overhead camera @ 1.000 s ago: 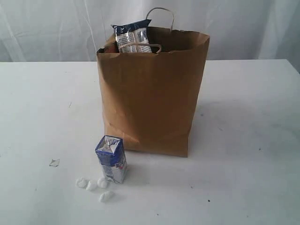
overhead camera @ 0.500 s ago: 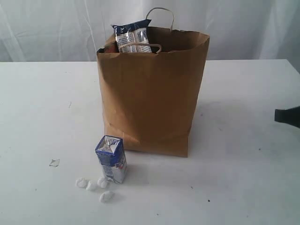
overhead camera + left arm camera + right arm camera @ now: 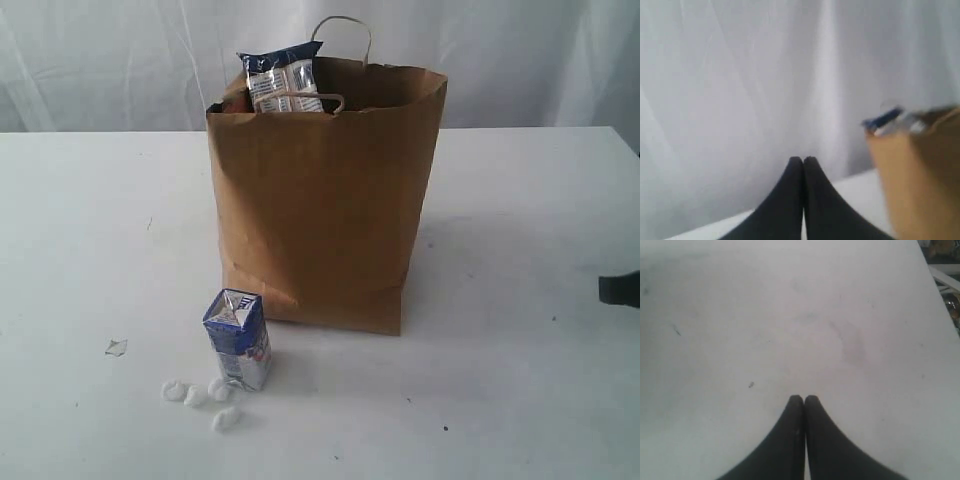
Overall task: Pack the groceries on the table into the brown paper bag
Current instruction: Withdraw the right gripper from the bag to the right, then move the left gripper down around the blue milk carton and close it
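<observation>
At right edge | right gripper [image 3: 614, 289] lower than before, pressed together | left gripper [image 3: 803, 161] pressed together

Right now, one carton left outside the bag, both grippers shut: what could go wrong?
1. The small blue-white carton stands upright and narrow near the front of the brown paper bag; a sideways nudge could topple it.
2. White lumps lie at its base; a low grasp may scoop them up.
3. The long blue-white packet pokes above the bag's rim and may block the drop.
</observation>
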{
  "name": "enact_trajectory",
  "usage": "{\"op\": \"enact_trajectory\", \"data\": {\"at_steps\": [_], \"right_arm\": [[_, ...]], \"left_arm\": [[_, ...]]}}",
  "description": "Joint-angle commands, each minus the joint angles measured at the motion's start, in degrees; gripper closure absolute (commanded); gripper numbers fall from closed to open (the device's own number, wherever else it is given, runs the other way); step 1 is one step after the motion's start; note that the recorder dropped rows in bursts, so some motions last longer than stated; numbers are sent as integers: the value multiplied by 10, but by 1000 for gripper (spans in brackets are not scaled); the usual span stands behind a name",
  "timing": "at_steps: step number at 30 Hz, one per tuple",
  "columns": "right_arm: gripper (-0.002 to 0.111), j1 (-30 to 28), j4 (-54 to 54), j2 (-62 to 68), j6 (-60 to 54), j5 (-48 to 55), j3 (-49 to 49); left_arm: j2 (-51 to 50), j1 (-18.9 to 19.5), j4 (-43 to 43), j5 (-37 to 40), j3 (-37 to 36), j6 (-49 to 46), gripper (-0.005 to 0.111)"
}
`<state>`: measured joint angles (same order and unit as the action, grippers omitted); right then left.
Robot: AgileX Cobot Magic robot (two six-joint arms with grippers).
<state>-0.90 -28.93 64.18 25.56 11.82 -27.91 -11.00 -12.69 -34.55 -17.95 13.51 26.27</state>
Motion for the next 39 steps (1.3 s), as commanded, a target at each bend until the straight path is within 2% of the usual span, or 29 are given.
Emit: {"op": "enact_trajectory", "data": {"at_steps": [1, 3, 8, 10, 12, 14, 16, 18, 21, 23, 25, 26, 27, 29, 30, 33, 36, 39], "right_arm": [[108, -2, 2, -2, 52, -85, 2], [108, -2, 3, -2, 70, -118, 2], [108, -2, 9, -2, 82, -164, 2], [108, -2, 9, -2, 82, -154, 2], [108, -2, 9, -2, 82, -135, 2], [108, -2, 9, -2, 82, -113, 3], [108, -2, 9, -2, 81, -89, 5], [108, -2, 9, -1, 81, -65, 9], [108, -2, 8, -1, 76, -55, 22], [108, -2, 8, -1, 76, -67, 31], [108, -2, 8, -1, 77, -82, 35], [108, -2, 8, -1, 77, -87, 36], [108, -2, 8, -1, 77, -89, 36], [108, -2, 8, -1, 77, -93, 36], [108, -2, 8, -1, 77, -93, 36], [108, -2, 8, -1, 77, -93, 36], [108, -2, 8, -1, 78, -93, 36], [108, -2, 8, -1, 82, -93, 36]], "left_arm": [[-150, 0, 85, 318, 74, -169, 107], [-256, 0, 81, 471, 108, -139, 107], [-462, 0, 29, 663, 158, -54, 107], [-509, 0, 40, 708, 168, -45, 107], [-539, 1, 88, 743, 170, -77, 107], [-546, 1, 159, 752, 178, -124, 107], [-543, 1, 224, 735, 180, -132, 107], [-531, 1, 339, 650, 175, -171, 107], [-534, -1, 628, 513, 158, -322, 107], [-553, -1, 849, 491, 146, -475, 107], [-579, -1, 1001, 493, 138, -611, 107], [-596, -1, 1046, 479, 138, -669, 107], [-609, 1, 1064, 455, 142, -689, 107], [-639, 14, 1041, 392, 161, -660, 107], [-652, 31, 1015, 386, 173, -638, 107], [-681, 103, 900, 442, 215, -592, 107], [-701, 199, 725, 519, 248, -498, 107], [-699, 277, 631, 573, 252, -461, 107]]}}
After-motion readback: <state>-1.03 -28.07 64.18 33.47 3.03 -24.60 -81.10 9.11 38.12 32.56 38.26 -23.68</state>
